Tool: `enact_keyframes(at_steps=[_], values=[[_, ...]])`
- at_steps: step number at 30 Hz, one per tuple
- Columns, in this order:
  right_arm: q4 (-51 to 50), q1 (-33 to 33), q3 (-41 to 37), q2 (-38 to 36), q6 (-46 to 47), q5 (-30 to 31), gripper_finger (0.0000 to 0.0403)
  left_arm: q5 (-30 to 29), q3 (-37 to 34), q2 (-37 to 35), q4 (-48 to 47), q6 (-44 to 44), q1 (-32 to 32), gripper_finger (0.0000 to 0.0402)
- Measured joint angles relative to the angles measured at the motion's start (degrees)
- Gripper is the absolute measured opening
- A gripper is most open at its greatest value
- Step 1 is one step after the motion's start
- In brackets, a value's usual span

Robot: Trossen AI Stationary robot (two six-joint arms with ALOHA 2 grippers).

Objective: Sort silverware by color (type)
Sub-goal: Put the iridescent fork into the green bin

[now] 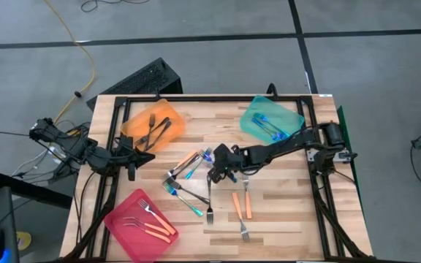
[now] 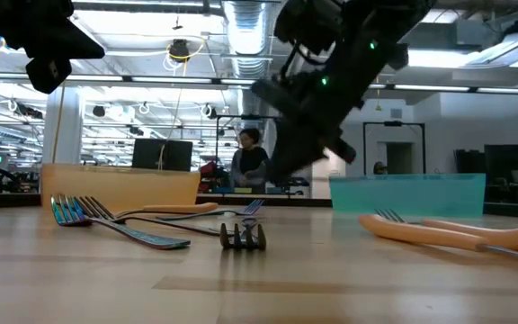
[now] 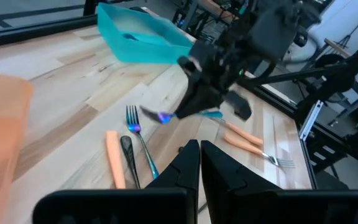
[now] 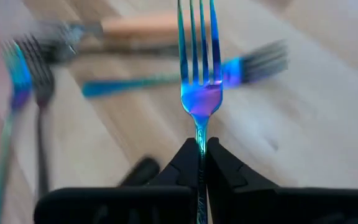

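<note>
Right gripper point(image 4: 201, 149) clamped on the stem of an iridescent blue fork point(image 4: 199, 62), jaws pressed narrow against the thin handle just below the neck, tines pointing straight ahead. Seen from the left wrist, that same fork point(image 3: 160, 116) lifted clear of the wooden surface point(image 1: 291, 197), carried roughly level. Gripped close to the head, probably so the short piece does not swing or twist in transit.

Positioned in the high view near the middle of the surface, right gripper point(image 1: 220, 169) just beside the loose cluster of unsorted forks point(image 1: 188, 183). Likely destination: teal tray point(image 1: 271, 117) at the far right corner, already holding blue-handled pieces. Orange tray point(image 1: 152, 123) at the far left holding dark metal forks; pink tray point(image 1: 142, 223) at the near left holding orange-handled forks. Grouping therefore by handle colour, not by matching tray colour.

Still loose on the surface: two orange-handled forks point(image 1: 241, 208) near the front, a dark fork point(image 1: 209, 201) pointing toward the front edge, two blue ones in the cluster.

Left gripper point(image 3: 199, 163) parked with jaws fully together and empty, above the surface at its left side, just beside the orange tray, out of the way of the right arm's reach.

Sorting judged partly done, with roughly as many pieces loose as binned.
</note>
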Motion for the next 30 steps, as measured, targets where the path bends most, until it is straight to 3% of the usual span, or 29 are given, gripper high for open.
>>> enact_keyframes(at_steps=[15, 26, 30], values=[[-4.3, -10.9, 0.2, -17.8, -13.8, 1.8, 0.0031, -2.5, 0.0, 0.1, -1.6, -3.0, 0.0, 0.0000], [-18.3, -21.2, 0.2, -28.1, -26.4, 2.2, 0.0031, -4.7, 0.1, 0.1, -6.7, -11.6, 0.0, 0.0000], [-22.5, -23.8, 0.2, -31.5, -33.2, 7.1, 0.0031, -4.5, 0.0, 0.1, -8.4, -11.2, 0.0, 0.0000]])
